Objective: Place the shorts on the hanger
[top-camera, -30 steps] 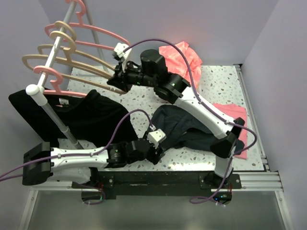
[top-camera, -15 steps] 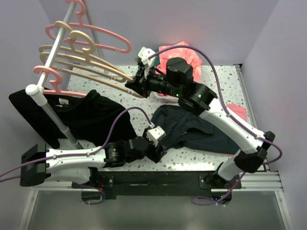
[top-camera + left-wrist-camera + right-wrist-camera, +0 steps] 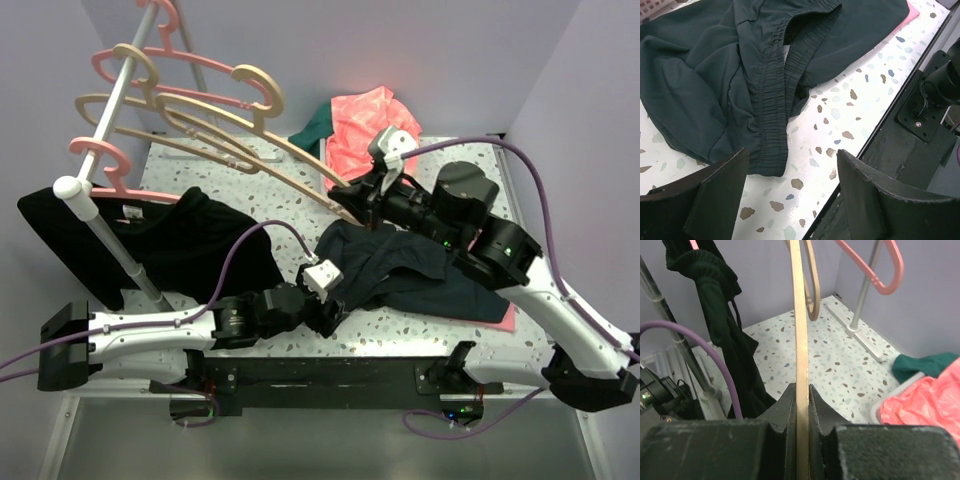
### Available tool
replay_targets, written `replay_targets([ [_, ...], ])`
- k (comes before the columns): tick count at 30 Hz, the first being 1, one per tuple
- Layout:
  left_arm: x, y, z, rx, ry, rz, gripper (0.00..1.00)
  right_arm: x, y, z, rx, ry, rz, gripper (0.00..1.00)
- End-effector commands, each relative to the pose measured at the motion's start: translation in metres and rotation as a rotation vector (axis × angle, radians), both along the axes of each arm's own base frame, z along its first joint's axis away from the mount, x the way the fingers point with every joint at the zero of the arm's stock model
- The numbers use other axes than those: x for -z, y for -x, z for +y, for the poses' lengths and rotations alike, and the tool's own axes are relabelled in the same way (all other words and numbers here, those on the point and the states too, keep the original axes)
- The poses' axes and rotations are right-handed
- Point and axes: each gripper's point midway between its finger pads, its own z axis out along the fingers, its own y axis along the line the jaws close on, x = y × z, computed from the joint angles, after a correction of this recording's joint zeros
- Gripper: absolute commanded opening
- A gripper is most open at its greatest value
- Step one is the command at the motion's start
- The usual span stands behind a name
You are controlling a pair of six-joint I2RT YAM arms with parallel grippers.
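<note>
Two arms extended, right jaws clamping hanger [image 3: 800, 330] (left jaws apart)

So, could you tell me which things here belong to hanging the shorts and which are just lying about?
In the job: shorts, beige hanger clamped in the right gripper, open left gripper.
Lying about: black T-shirt, pink garment, teal cloth, pink hangers, spare beige hanger.

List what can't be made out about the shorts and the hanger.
Top view: the right arm covers part of the shorts.
Right wrist view: the hanger runs off the top edge, beyond the right gripper.
Left wrist view: the shorts are cut by the top edge.
</note>
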Motion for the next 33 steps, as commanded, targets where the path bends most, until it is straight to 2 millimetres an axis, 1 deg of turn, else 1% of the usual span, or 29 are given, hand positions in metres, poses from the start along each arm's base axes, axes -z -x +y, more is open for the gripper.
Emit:
replay_targets([
  [1, -0.038, -0.006, -0.01, -0.011, 0.095, -0.05, 0.75, -0.001, 0.003, -0.04, 0.122, -0.005, -0.014, 0.0],
  [2, -0.038, -0.007, -0.011, -0.014, 0.093, -0.049, 0.75, 0.002, 0.005, -0.047, 0.139, 0.003, -0.006, 0.0],
  [3, -0.035, -0.008, -0.01, -0.024, 0.08, -0.044, 0.75, -0.001, 0.011, -0.06, 0.159, -0.013, -0.01, 0.0],
  [6, -0.034, -0.01, -0.011, -0.042, 0.079, -0.035, 0.73, 0.002, 0.02, -0.082, 0.199, -0.02, 0.015, 0.0],
  [7, -0.033, -0.011, -0.011, -0.046, 0.079, -0.034, 0.73, -0.002, 0.029, -0.093, 0.204, -0.047, 0.021, 0.0],
  [9, -0.03, -0.013, -0.011, -0.062, 0.074, -0.027, 0.72, 0.004, 0.037, -0.107, 0.229, -0.061, 0.062, 0.0],
  [10, -0.029, -0.014, -0.011, -0.068, 0.071, -0.026, 0.71, -0.001, 0.044, -0.121, 0.246, -0.09, 0.057, 0.0],
  [11, -0.027, -0.015, -0.011, -0.075, 0.063, -0.023, 0.7, 0.005, 0.048, -0.128, 0.256, -0.083, 0.073, 0.0],
  [13, -0.024, -0.015, -0.012, -0.083, 0.054, -0.013, 0.69, 0.008, 0.054, -0.141, 0.285, -0.103, 0.098, 0.0],
  [14, -0.019, -0.016, -0.012, -0.089, 0.041, -0.008, 0.68, 0.011, 0.061, -0.151, 0.293, -0.106, 0.108, 0.0],
  [15, -0.017, -0.015, -0.012, -0.09, 0.033, -0.003, 0.68, 0.012, 0.064, -0.158, 0.307, -0.125, 0.13, 0.0],
  [16, -0.014, -0.016, -0.012, -0.093, 0.026, 0.002, 0.67, 0.014, 0.066, -0.164, 0.326, -0.138, 0.144, 0.0],
  [17, -0.009, -0.017, -0.013, -0.097, 0.006, 0.008, 0.66, 0.018, 0.07, -0.177, 0.359, -0.145, 0.157, 0.0],
  [19, -0.002, -0.017, -0.013, -0.103, -0.018, 0.016, 0.64, 0.023, 0.071, -0.187, 0.405, -0.175, 0.203, 0.0],
  [20, 0.01, -0.015, -0.01, -0.1, -0.068, 0.03, 0.64, 0.032, 0.07, -0.199, 0.463, -0.16, 0.222, 0.0],
  [22, 0.021, -0.012, -0.009, -0.086, -0.105, 0.049, 0.63, 0.039, 0.071, -0.212, 0.524, -0.181, 0.26, 0.0],
  [23, 0.031, -0.01, -0.01, -0.079, -0.132, 0.06, 0.63, 0.049, 0.072, -0.219, 0.557, -0.161, 0.282, 0.0],
  [24, 0.036, -0.008, -0.01, -0.079, -0.148, 0.068, 0.63, 0.056, 0.071, -0.225, 0.589, -0.17, 0.298, 0.0],
  [25, 0.04, -0.008, -0.01, -0.083, -0.162, 0.072, 0.64, 0.062, 0.071, -0.228, 0.606, -0.169, 0.307, 0.0],
  [26, 0.05, -0.009, -0.01, -0.095, -0.188, 0.079, 0.64, 0.069, 0.071, -0.229, 0.621, -0.161, 0.319, 0.0],
  [27, 0.052, -0.009, -0.011, -0.102, -0.195, 0.081, 0.64, 0.079, 0.071, -0.231, 0.638, -0.163, 0.337, 0.0],
  [28, 0.06, -0.01, -0.012, -0.111, -0.218, 0.084, 0.64, 0.086, 0.071, -0.232, 0.647, -0.158, 0.346, 0.0],
  [29, 0.062, -0.01, -0.012, -0.121, -0.227, 0.082, 0.65, 0.092, 0.071, -0.234, 0.66, -0.154, 0.358, 0.0],
  [30, 0.064, -0.01, -0.013, -0.129, -0.238, 0.083, 0.67, 0.103, 0.07, -0.236, 0.68, -0.149, 0.374, 0.0],
  [31, 0.071, -0.011, -0.013, -0.138, -0.258, 0.088, 0.68, 0.108, 0.071, -0.238, 0.692, -0.142, 0.384, 0.0],
  [33, 0.075, -0.012, -0.01, -0.179, -0.279, 0.081, 0.72, 0.119, 0.071, -0.241, 0.711, -0.144, 0.4, 0.0],
])
